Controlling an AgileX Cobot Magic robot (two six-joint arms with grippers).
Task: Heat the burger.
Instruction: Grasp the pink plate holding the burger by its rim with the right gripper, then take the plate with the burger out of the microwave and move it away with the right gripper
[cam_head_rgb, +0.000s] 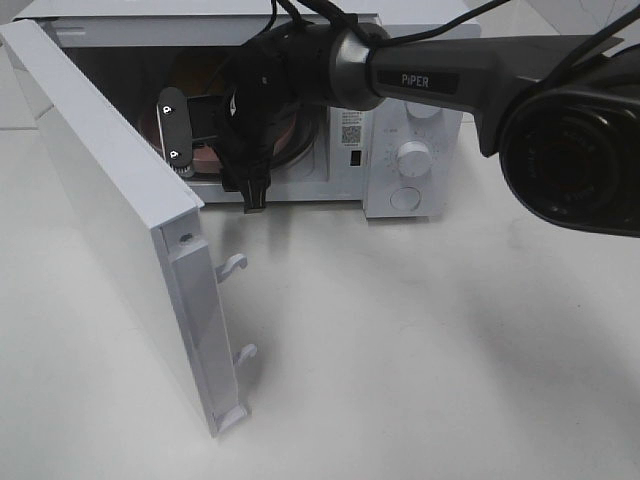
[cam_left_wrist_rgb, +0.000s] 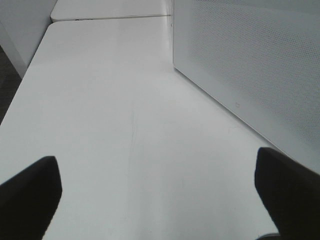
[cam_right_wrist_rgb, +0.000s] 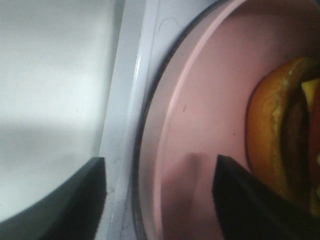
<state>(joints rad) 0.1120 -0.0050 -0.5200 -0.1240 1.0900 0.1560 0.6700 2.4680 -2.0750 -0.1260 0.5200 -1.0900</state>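
The right pincer (cam_head_rgb: 215, 140) is inside the white microwave (cam_head_rgb: 400, 120), and its two dark fingers (cam_right_wrist_rgb: 240, 200) are spread apart with nothing between them. They hang just over the pink plate (cam_right_wrist_rgb: 200, 125), and the plate rim sits between them. The burger (cam_right_wrist_rgb: 280, 140) lies on that plate, inside the microwave, just beside one finger but not touching it. You can see its golden bun, a dark patty and a bit of yellow cheese. The microwave door (cam_head_rgb: 110, 220) stands wide open and swings out toward the front of the table (cam_head_rgb: 420, 350). Two white hooks stick out from the door edge. Round knobs (cam_head_rgb: 412, 157) sit on the right side of the microwave front. The left pincer (cam_left_wrist_rgb: 160, 200) is spread wide too and holds nothing. It hovers over the bare white table, next to a white wall full of tiny holes (cam_left_wrist_rgb: 250, 65). The table is smooth and white all over, with a second white table top behind it.
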